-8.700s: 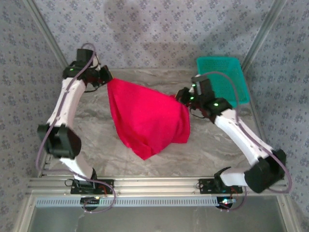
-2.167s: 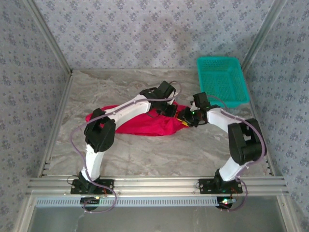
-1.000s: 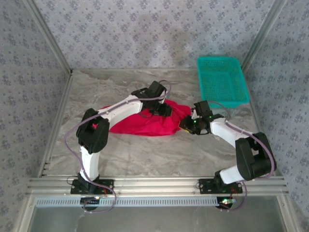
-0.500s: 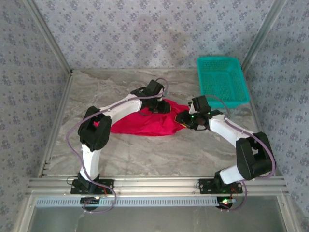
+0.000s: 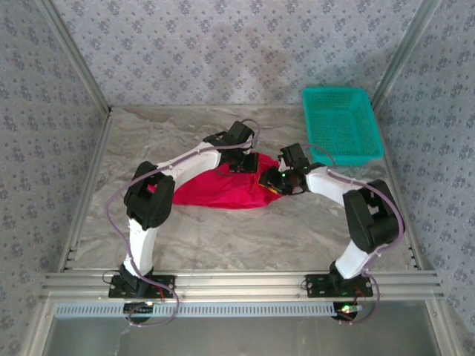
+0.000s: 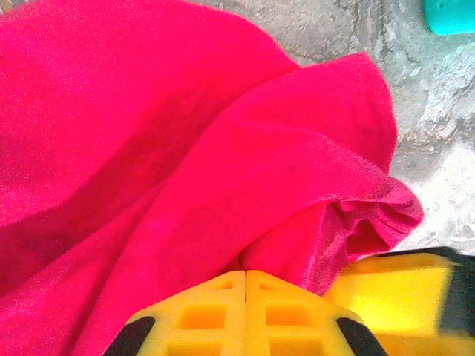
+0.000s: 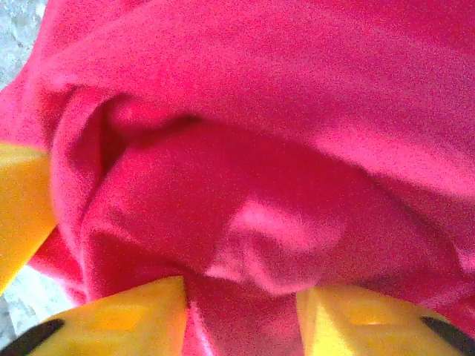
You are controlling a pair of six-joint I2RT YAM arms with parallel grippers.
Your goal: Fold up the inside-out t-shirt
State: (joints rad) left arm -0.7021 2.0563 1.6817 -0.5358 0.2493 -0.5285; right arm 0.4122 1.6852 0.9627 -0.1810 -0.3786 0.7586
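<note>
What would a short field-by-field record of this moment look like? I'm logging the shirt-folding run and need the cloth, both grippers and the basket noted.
shirt: inside-out t-shirt lies bunched in a low heap on the table, not folded flat
left gripper: fingers closed together, cloth at their tips; whether it pinches cloth cannot be told
right gripper: fingers either side of a wad of cloth, closing but not yet gripping it
gripper spacing: both at the shirt's right end, close together
basket: teal basket at the far right, apart from the shirt
</note>
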